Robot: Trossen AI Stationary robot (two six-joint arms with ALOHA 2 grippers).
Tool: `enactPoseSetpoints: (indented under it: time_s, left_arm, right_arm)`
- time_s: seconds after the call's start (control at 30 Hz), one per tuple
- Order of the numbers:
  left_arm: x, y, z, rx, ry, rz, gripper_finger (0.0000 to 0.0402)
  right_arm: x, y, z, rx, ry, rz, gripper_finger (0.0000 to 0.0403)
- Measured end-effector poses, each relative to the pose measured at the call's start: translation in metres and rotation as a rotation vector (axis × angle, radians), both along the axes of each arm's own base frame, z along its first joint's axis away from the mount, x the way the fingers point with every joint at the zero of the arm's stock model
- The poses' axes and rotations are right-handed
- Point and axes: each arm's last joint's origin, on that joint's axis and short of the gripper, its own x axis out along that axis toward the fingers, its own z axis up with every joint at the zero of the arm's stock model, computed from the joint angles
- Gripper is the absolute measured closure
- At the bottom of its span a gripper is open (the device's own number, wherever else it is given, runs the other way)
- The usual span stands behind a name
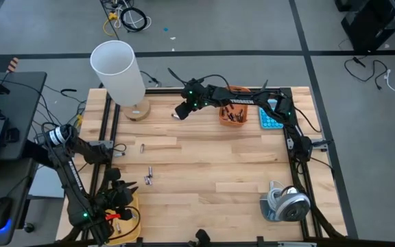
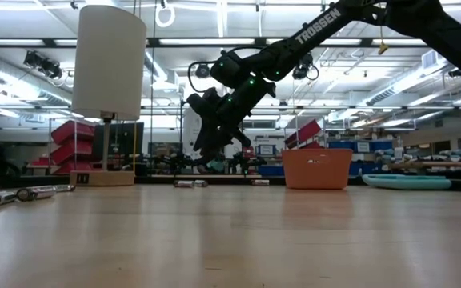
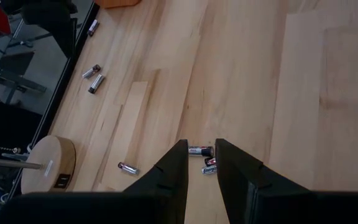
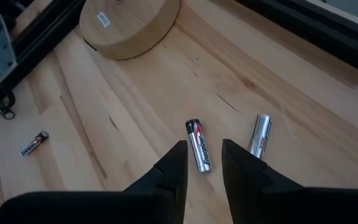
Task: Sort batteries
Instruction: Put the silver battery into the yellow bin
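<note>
Loose batteries lie flat on the wooden table: one (image 1: 142,147) left of centre and three (image 1: 149,177) nearer the front. In the right wrist view a black-and-silver battery (image 4: 198,146) and a silver one (image 4: 260,137) lie by the lamp's wooden base (image 4: 129,25). My right gripper (image 4: 202,149) (image 1: 177,112) hovers open over the black-and-silver one, slanting down, touching nothing. At the near left, my left gripper (image 3: 201,155) (image 1: 124,186) hangs open, high above three batteries (image 3: 204,159). An orange bin (image 1: 233,114) holds more batteries.
A lamp with a tall white shade (image 1: 118,68) stands at the far left. A blue calculator (image 1: 271,119) lies right of the orange bin. A silvery roll (image 1: 286,203) sits near the front right corner. Dark rails (image 1: 108,123) frame the table.
</note>
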Motion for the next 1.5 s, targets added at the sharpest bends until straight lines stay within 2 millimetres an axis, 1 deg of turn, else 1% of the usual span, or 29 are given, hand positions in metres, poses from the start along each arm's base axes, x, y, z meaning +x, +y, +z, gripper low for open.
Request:
enactPoseSetpoints:
  time_s: [0.1,0.23,0.63,0.73,0.8,0.87,1.0,1.13,1.2,1.3,1.37,1.5]
  left_arm:
    - [0.0,0.0,0.0,0.0,0.0,0.0,0.0319]
    - [0.0,0.0,0.0,0.0,0.0,0.0,0.0319]
    - [0.0,0.0,0.0,0.003,0.002,0.0,0.0319]
    - [0.0,0.0,0.0,0.003,0.002,0.0,0.0319]
    - [0.0,0.0,0.0,0.003,0.002,0.0,0.0319]
    - [0.0,0.0,0.0,0.002,0.002,0.0,0.0319]
    - [0.0,0.0,0.0,-0.003,-0.001,0.0,0.0319]
    - [0.0,-0.001,0.0,-0.012,-0.005,0.002,0.0319]
    - [0.001,-0.001,0.0,-0.02,-0.009,0.002,0.0319]
    - [0.002,-0.003,-0.001,-0.04,-0.019,0.005,0.0319]
    - [0.007,-0.004,-0.002,-0.074,-0.042,0.022,0.0319]
    - [0.033,-0.001,-0.001,-0.16,-0.193,0.099,0.0319]
  right_arm:
    - [0.0,0.0,0.0,-0.011,-0.001,0.012,0.0318]
    - [0.006,0.004,0.004,-0.06,-0.045,0.072,0.0316]
    - [0.017,0.024,0.008,-0.081,-0.097,0.134,0.0311]
    - [0.022,0.034,0.01,-0.097,-0.117,0.182,0.0311]
    - [0.027,0.048,0.01,-0.125,-0.121,0.256,0.0311]
    - [0.033,0.067,0.01,-0.19,-0.114,0.359,0.031]
    - [0.044,0.117,0.01,-0.36,-0.112,0.602,0.0309]
    - [0.051,0.166,0.012,-0.485,-0.14,0.791,0.0311]
    - [0.053,0.186,0.013,-0.536,-0.163,0.856,0.0311]
    - [0.054,0.21,0.015,-0.573,-0.151,0.814,0.0311]
    - [0.052,0.221,0.013,-0.602,-0.104,0.773,0.0312]
    - [0.048,0.23,0.01,-0.682,-0.005,0.758,0.0312]
